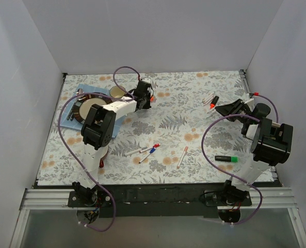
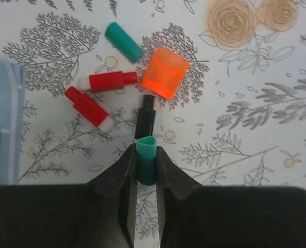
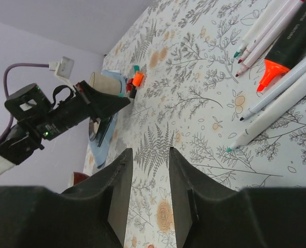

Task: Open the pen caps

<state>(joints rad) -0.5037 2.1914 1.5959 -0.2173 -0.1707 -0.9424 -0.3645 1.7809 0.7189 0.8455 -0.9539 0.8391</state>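
Note:
In the left wrist view my left gripper is shut on a teal pen cap, held just above the table. Loose caps lie ahead of it: a teal one, an orange one, two red ones and a black piece. My right gripper stands open with nothing between its fingers. Beside it lie uncapped pens, among them a black marker with an orange tip. Thin capped pens and a black marker with a green cap lie near the front.
A blue cloth with a dark round plate and a paper cup sits at the back left, close to the left arm. Another thin pen lies in the middle front. White walls enclose the table on three sides.

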